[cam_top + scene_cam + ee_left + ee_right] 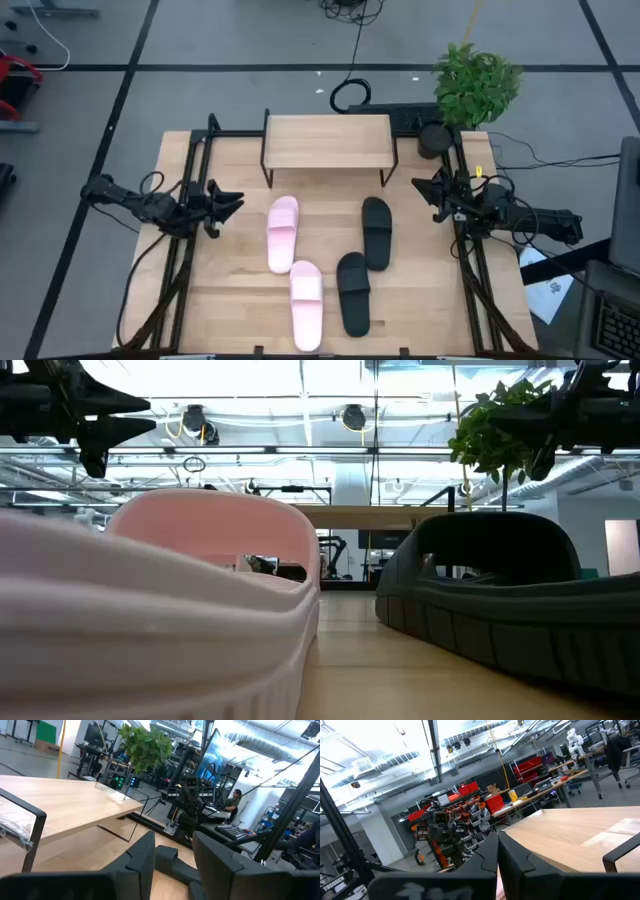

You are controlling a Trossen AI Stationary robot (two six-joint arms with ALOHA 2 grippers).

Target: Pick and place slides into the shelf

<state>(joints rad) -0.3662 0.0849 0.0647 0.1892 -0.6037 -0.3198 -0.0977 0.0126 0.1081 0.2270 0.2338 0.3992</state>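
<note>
Four slides lie sole-down on the tabletop: one pink slide [282, 233] mid-table, the other pink slide [306, 303] nearer the near edge, a black slide [376, 231] to the right, and a second black slide [353, 291] beside the near pink one. The shelf [327, 140] stands on its thin black legs at the far edge. My left gripper [233, 201] hovers open above the table's left side, left of the pink slides; its wrist view shows a black slide [169, 861] beyond its fingers. My right gripper [422, 187] hovers shut at the right side, right of the black slides.
A potted plant [476, 85] and a dark round pot [434, 139] stand at the table's far right corner, beside the shelf. Black frame rails [178, 270] run along both side edges. Bare wood [230, 300] lies left of the pink slides.
</note>
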